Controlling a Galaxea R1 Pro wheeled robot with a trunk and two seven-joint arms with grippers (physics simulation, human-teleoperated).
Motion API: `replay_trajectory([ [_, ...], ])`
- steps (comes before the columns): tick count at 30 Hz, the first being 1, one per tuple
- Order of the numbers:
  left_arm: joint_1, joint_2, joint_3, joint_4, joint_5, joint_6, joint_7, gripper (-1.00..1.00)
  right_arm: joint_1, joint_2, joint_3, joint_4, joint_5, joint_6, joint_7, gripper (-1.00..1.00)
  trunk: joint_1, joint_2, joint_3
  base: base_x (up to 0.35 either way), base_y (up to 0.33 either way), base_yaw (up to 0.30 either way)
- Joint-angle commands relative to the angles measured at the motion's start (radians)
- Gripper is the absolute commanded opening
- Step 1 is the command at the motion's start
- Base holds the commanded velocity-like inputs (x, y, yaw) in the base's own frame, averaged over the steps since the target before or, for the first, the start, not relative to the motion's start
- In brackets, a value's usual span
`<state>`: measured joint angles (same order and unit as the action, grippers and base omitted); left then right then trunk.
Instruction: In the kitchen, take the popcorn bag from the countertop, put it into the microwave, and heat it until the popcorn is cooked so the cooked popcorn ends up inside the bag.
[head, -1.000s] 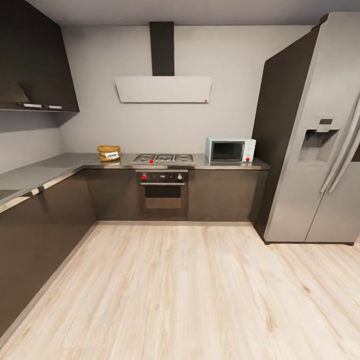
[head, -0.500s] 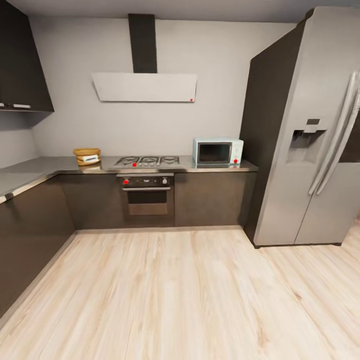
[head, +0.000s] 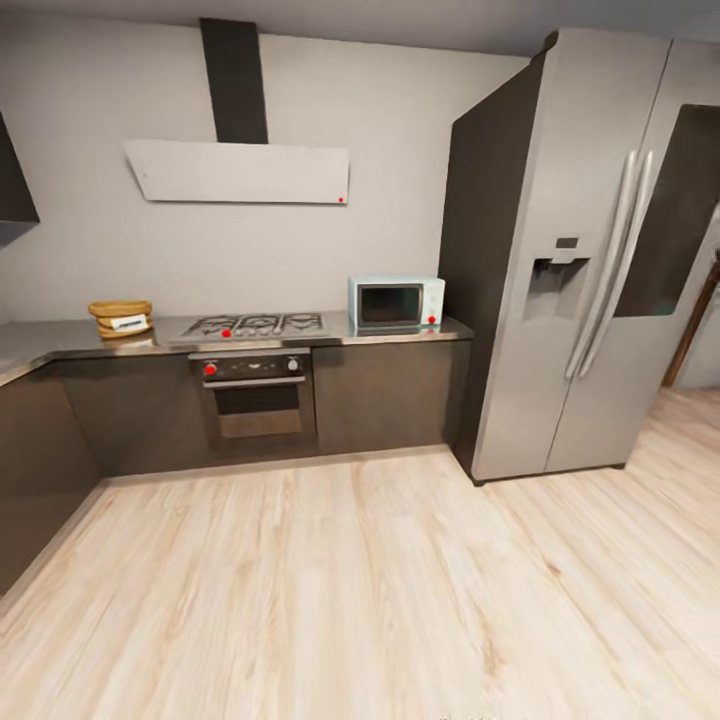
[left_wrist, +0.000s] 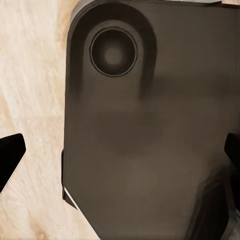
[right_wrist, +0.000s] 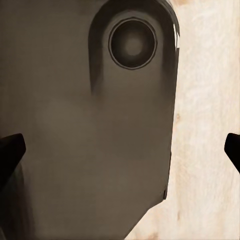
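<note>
Both wrist views show black fingertips spread wide: the left gripper (left_wrist: 120, 155) and the right gripper (right_wrist: 120, 150) hold nothing, hanging over the robot's dark grey base (left_wrist: 150, 125) and pale wood plank floor (head: 350, 590). Far ahead on the glossy grey countertop (head: 60, 340), the small tan burlap popcorn bag (head: 120, 318) sits left of the gas hob (head: 255, 325); the pale blue boxy microwave (head: 396, 303) stands right, beside the steel fridge (head: 570, 260).

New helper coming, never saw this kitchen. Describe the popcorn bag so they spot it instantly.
Find the tall steel fridge and follow the grey countertop away from it, past the blue microwave and gas hob. Beyond sits the popcorn bag: the lone small tan white-labelled sack.
</note>
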<state>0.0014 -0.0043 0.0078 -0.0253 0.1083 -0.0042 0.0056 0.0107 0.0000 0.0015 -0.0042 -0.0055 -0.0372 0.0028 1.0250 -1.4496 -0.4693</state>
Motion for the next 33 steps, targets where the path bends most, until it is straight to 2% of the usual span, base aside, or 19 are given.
replay_trajectory([
  [1, 0.0, -0.001, 0.0, -0.001, 0.009, 0.0, 0.001, 1.0, 0.0, 0.0, 0.0, 0.0, -0.001, -0.003, 0.0, 1.0, 0.0, 0.0, -0.001, 0.0, 0.0, -0.242],
  [12, 0.0, -0.008, -0.003, -0.001, 0.004, 0.001, -0.001, 1.0, 0.0, 0.002, 0.0, 0.0, -0.001, -0.004, 0.0, 1.0, 0.0, 0.0, -0.001, 0.248, 0.0, -0.234],
  [20, 0.0, -0.008, -0.005, -0.001, 0.005, 0.014, 0.001, 1.0, 0.0, 0.0, 0.012, 0.0, 0.014, -0.009, 0.002, 1.0, 0.0, 0.0, -0.001, 0.316, -0.05, -0.011],
  [33, 0.0, -0.009, -0.005, -0.001, 0.009, 0.015, 0.001, 1.0, 0.0, 0.0, 0.011, 0.0, 0.013, -0.01, 0.001, 1.0, 0.0, 0.0, -0.001, 0.316, -0.115, 0.0],
])
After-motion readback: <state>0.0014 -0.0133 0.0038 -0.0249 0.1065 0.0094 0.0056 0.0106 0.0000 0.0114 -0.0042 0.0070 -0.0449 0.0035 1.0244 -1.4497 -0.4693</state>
